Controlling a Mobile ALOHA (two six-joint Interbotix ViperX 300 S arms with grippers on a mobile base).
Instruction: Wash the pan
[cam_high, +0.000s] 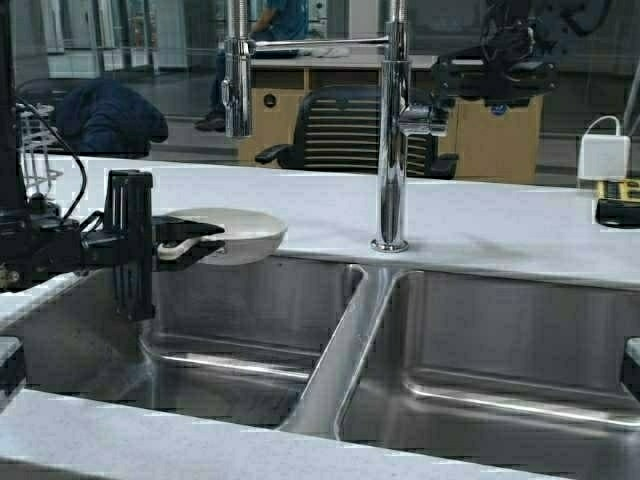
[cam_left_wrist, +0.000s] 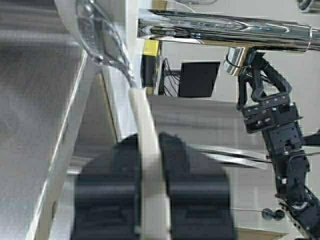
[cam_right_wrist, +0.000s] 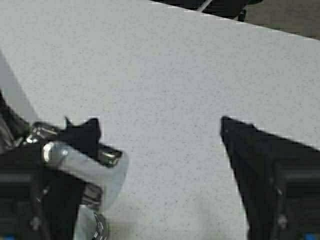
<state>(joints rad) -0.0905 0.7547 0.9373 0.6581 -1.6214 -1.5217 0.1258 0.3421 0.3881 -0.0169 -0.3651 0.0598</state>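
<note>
The off-white pan hangs level above the left sink basin, near the counter's edge. My left gripper is shut on its short white handle. In the left wrist view the handle runs between the two black fingers of the left gripper, and the pan's body is beyond them. My right gripper is up beside the chrome faucet, by its side lever. In the right wrist view the right gripper is open above the white counter, with the lever against one finger.
The steel double sink has a divider and a right basin. A white counter runs behind it. A white charger and a yellow-black device lie at the far right. A wire rack stands far left.
</note>
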